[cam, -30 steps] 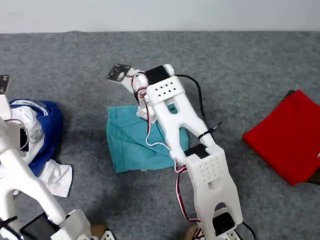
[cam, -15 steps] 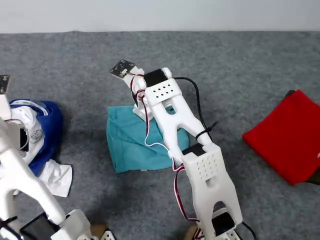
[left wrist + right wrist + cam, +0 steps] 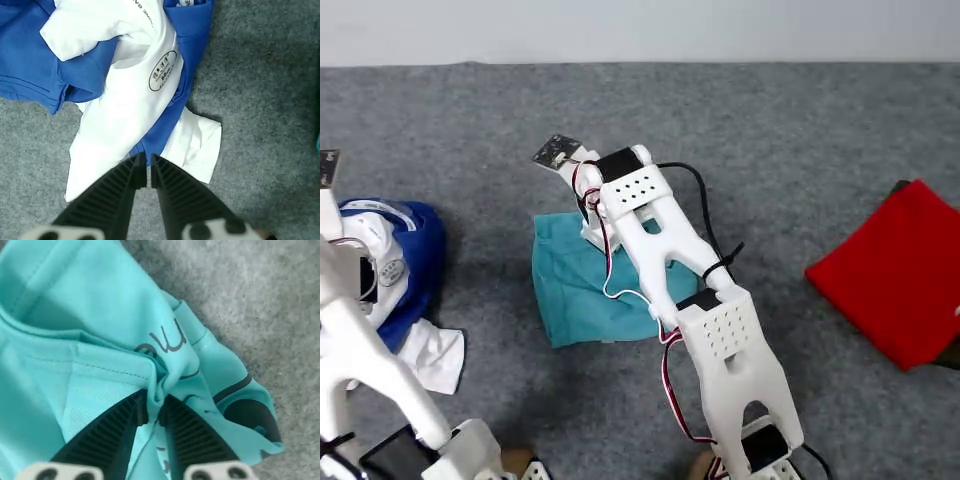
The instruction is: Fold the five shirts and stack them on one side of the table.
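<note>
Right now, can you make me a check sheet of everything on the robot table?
Surface: grey felt table, flat.
Job's things: teal shirt partly folded in the middle; blue shirt and white shirt crumpled together at one side; red shirt folded at the other side.
Clutter: nothing seen.
Grippers: right gripper pinches a fold of the teal shirt; left gripper shut, empty, over the white shirt's edge.
Cables: red and white wires and a black cable run along the right arm, over the teal shirt.
Surroundings: pale wall behind the table.
</note>
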{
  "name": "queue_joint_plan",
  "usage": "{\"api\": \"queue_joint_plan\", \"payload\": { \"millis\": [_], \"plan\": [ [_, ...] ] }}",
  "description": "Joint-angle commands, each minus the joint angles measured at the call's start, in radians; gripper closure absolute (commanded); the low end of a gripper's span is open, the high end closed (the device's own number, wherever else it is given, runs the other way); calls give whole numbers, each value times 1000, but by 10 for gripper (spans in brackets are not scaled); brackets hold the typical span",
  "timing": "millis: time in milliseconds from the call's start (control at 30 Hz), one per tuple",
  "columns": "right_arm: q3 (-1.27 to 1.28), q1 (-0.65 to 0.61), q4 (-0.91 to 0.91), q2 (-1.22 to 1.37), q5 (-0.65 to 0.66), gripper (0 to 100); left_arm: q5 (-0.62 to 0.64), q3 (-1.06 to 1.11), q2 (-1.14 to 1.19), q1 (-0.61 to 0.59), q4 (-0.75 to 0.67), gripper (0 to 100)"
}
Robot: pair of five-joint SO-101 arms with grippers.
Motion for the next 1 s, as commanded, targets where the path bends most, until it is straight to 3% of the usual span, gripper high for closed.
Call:
{"api": "queue_joint_plan", "payload": {
  "millis": [0, 233, 700, 967],
  "plan": [
    [-37, -12, 7, -104, 44, 980, 9, -2, -31, 3, 9, 964],
    [-37, -13, 77, -143, 43, 825, 9, -2, -34, 3, 9, 964],
    [-37, -31, 65, -91, 41, 850, 9, -2, -35, 5, 9, 964],
    [-161, -64, 222, -160, -12, 849, 9, -2, -35, 2, 9, 964]
  ]
}}
